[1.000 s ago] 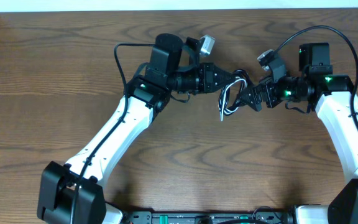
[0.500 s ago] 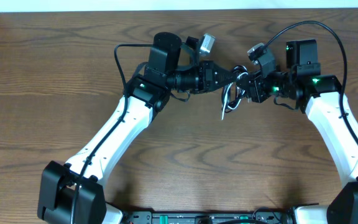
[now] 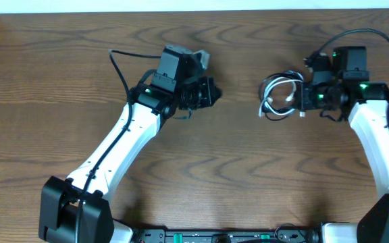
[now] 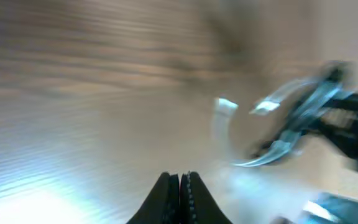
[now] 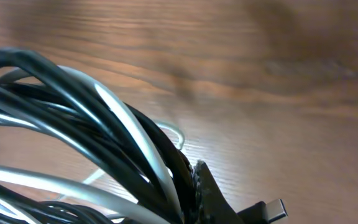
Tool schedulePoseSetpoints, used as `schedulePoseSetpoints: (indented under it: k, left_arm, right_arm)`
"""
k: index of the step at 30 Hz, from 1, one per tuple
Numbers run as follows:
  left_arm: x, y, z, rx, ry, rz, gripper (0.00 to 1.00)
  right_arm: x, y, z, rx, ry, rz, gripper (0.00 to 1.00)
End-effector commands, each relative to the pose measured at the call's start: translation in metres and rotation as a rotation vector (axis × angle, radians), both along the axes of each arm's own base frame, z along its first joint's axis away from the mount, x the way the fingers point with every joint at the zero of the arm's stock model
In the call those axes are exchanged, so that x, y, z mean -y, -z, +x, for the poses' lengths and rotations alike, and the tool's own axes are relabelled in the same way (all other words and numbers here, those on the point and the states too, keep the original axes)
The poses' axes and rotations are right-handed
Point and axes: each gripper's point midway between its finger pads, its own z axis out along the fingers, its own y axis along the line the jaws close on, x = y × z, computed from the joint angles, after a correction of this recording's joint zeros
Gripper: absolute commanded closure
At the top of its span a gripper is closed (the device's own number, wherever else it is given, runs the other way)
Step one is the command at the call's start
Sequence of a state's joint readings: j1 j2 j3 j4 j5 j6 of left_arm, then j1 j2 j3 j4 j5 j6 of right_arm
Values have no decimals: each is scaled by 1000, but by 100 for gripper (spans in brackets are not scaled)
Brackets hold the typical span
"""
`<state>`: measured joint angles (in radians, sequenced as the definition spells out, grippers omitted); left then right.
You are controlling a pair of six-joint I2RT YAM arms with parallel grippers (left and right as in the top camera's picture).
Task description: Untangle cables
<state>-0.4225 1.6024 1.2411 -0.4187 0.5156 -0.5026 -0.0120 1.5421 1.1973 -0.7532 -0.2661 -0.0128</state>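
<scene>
The cables (image 3: 278, 96) are a bundle of thin black and white loops hanging from my right gripper (image 3: 301, 98), which is shut on them at the table's right. In the right wrist view the cables (image 5: 86, 130) fill the left side, pressed against one black finger (image 5: 209, 194). The other finger is hidden behind them, and a small plug end (image 5: 272, 209) sticks out low right. My left gripper (image 3: 213, 91) is shut with nothing in it, well left of the bundle. The left wrist view shows its jaws (image 4: 180, 182) pressed together and the blurred cables (image 4: 278, 127) off to the right.
Bare wooden table (image 3: 235, 175) lies around both arms. A thick black wire (image 3: 123, 67) loops off the left arm, and another black wire (image 3: 377, 40) arcs over the right arm. The table's far edge (image 3: 194, 9) runs along the top.
The two grippers were together at the bundle in the middle. They have pulled apart: the right one has shut on the cables and carried them right, and the left one has swung left without them.
</scene>
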Motion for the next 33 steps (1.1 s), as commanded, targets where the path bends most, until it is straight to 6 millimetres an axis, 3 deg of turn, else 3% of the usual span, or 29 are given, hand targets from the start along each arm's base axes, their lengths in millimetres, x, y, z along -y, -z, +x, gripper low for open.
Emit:
schedulePoseSetpoints:
  k: [1,4,7,8,12,18,23,25,27,30,33]
  left_arm:
    - [-31,2,18,109,-85,179,92]
    - [-7,-8,5,136,77,80,90]
    - [16,-25,-10,182,247,-39,57]
    - [21,-30,-14,187,274,-71,52]
    - [32,-44,-16,226,324,-144,41]
    - [43,-54,-11,295,345,-168,36]
    - [57,-54,-13,321,376,-181,37]
    - [62,-48,-14,308,386,-179,44]
    - [63,-41,-14,293,389,-175,52]
    - [64,-31,-12,269,388,-168,92]
    - [65,-24,-11,255,388,-164,92]
  right_arm:
    - [1,1,-1,-13,25,8,99]
    - [-8,-1,-1,-9,1,53,99]
    - [-14,-3,-3,-12,-21,85,99]
    - [-17,-3,-4,-12,-33,98,99]
    - [-38,-8,-9,-9,-115,155,99]
    - [-65,-7,-20,-33,-190,165,99]
    - [-89,-7,-27,-33,-258,162,99]
    - [-93,-7,-27,-31,-269,160,99]
    - [-93,-7,-27,-32,-268,160,99]
    - [-92,-7,-27,-32,-266,156,99]
    - [-91,-7,-27,-31,-264,153,99]
